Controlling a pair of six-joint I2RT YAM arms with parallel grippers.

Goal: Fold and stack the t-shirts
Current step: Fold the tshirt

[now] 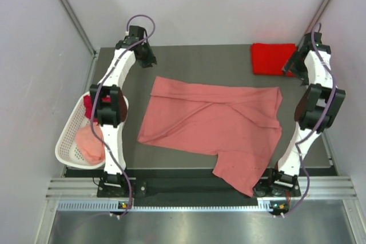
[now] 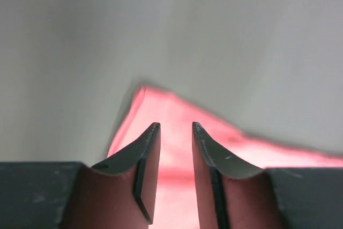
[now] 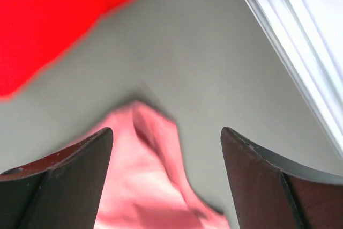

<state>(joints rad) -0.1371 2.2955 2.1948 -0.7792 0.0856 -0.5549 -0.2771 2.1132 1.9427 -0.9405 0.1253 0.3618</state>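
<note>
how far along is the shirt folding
Done: one bright red shirt lies folded at the far right corner. In hand: the salmon shirt is spread mid-table, partly folded over; the mostly closed left tool and open right tool are near its far corners, holding nothing. Left: finish and stack it, then the pale pink shirt and dark red shirt in the white basket.
</note>
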